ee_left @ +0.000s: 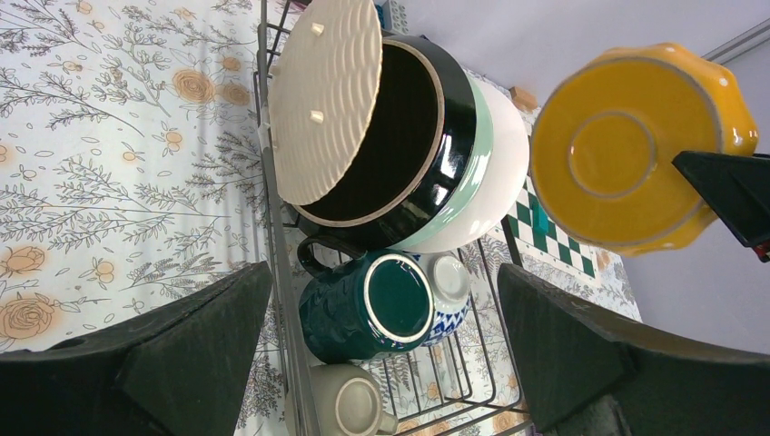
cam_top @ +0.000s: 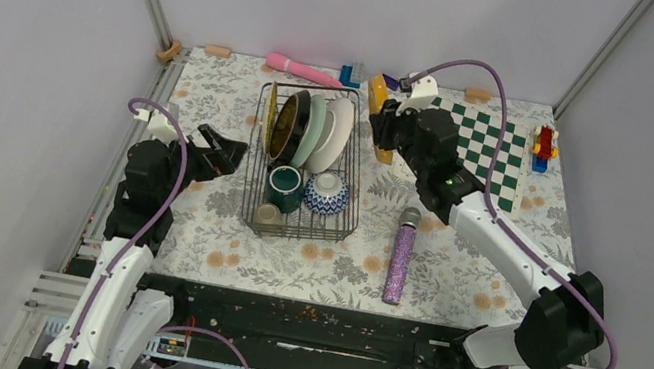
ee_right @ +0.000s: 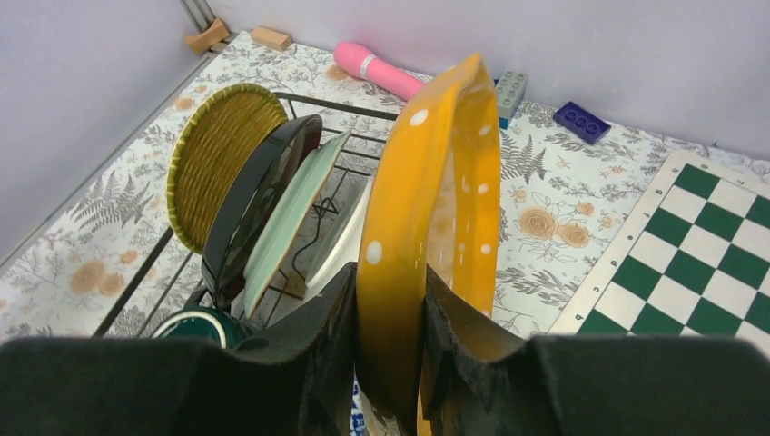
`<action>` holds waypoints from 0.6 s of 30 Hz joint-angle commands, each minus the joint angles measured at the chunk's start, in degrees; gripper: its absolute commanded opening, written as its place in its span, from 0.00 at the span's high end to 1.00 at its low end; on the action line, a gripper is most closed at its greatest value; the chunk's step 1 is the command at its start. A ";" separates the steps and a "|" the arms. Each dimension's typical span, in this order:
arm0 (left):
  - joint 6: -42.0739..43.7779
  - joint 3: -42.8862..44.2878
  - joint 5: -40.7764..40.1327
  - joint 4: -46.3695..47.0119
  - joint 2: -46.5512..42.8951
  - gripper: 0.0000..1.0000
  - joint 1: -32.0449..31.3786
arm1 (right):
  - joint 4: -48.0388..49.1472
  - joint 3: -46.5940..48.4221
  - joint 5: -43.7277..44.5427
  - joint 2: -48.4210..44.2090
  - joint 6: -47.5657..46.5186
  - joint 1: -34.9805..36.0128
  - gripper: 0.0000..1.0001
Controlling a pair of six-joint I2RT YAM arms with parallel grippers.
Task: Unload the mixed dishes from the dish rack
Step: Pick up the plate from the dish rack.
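The black wire dish rack [cam_top: 249, 201] holds upright plates: a yellow-green ribbed one [cam_top: 270, 119], a dark one [cam_top: 288, 127], a pale green one [cam_top: 312, 129] and a white one [cam_top: 336, 135]. In front of them sit a dark teal mug [cam_top: 284, 185], a patterned bowl [cam_top: 326, 195] and a greyish cup [cam_top: 269, 215]. My right gripper [cam_top: 385, 122] is shut on the rim of a yellow plate [ee_right: 436, 200], held on edge just right of the rack's back corner. My left gripper [cam_top: 225, 151] is open and empty just left of the rack, facing the mug [ee_left: 368, 307].
A green-white chessboard [cam_top: 486, 152] lies right of the rack, under the right arm. A glittery purple cylinder [cam_top: 402, 256] lies front right of the rack. A pink object [cam_top: 303, 69], a blue brick [cam_top: 350, 75] and a small toy [cam_top: 546, 142] lie along the back.
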 commanded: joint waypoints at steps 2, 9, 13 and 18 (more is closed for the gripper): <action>-0.21 1.78 -0.24 1.40 -0.06 0.01 0.23 | 7.45 0.54 -7.31 -7.77 -8.47 0.09 1.00; -1.76 2.89 2.99 0.72 1.22 0.01 0.24 | 4.01 -4.86 -18.36 -14.57 -24.23 -0.02 1.00; -4.68 4.45 7.18 -0.01 3.47 0.01 0.23 | 4.88 -10.60 -27.03 -21.04 -33.86 0.05 1.00; -13.33 3.65 19.41 5.50 7.58 0.01 0.23 | -1.87 -12.51 -34.14 -25.77 -44.23 1.32 1.00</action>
